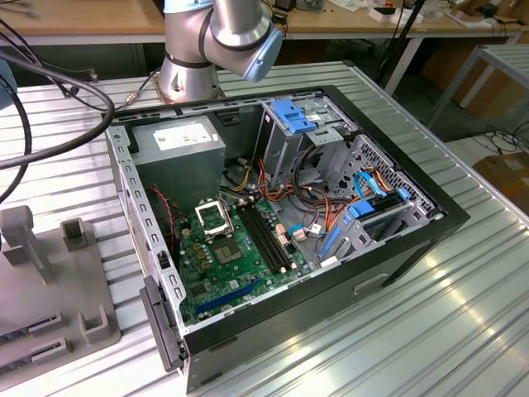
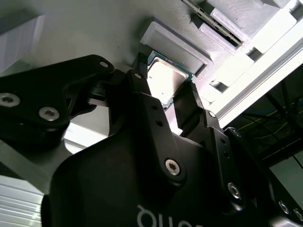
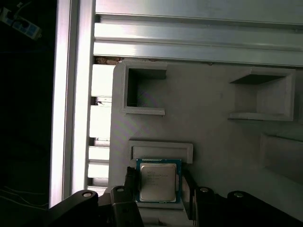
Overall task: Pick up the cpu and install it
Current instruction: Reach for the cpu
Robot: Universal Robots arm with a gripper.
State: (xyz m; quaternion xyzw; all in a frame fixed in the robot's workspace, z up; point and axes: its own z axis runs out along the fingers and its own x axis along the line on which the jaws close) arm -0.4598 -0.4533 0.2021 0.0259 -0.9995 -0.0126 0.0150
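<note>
The small, flat, square cpu [image 3: 158, 181], with its silver-grey metal top and thin green rim, is seen in both wrist views lying flat in a shallow seat of the pale grey moulded holder [image 3: 213, 142]. The black claw [image 2: 165, 78] is closed on it, with one finger against each of two opposite edges. In the exterior view, an open black computer case [image 1: 430, 219] holding a green motherboard [image 1: 216, 277] is set on the ribbed metal counter [image 1: 413, 331].
</note>
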